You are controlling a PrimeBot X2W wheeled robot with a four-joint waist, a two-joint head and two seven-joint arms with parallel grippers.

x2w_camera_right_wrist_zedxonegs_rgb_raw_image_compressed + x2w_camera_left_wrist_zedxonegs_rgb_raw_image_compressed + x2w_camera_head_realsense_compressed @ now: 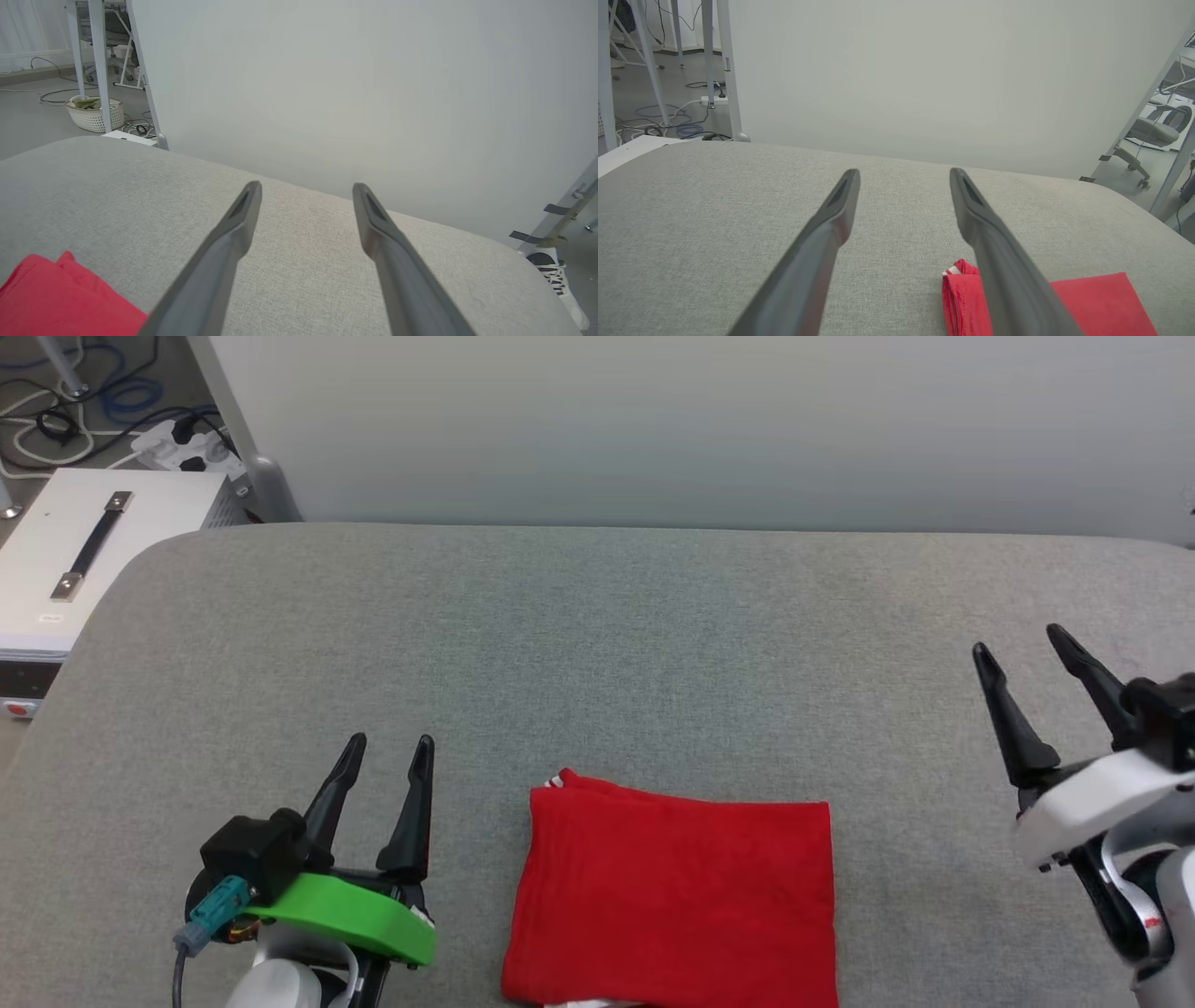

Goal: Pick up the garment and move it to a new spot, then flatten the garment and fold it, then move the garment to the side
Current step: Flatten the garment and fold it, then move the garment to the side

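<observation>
Red fabric garment point(672, 896), folded into flat rectangle, lies at near edge of grey fabric-covered bench point(597, 644), about mid-width. Sliver of white trim peeks at its far-left corner. Left gripper point(391, 742), with green bracket, sits by bench's near edge, just left of garment, apart from it; two dark fingers spread, nothing between. Right gripper point(1018, 641) by bench's right edge, well apart from garment; fingers likewise spread, empty. White box point(84, 551) with black handle beyond bench's far-left corner.
</observation>
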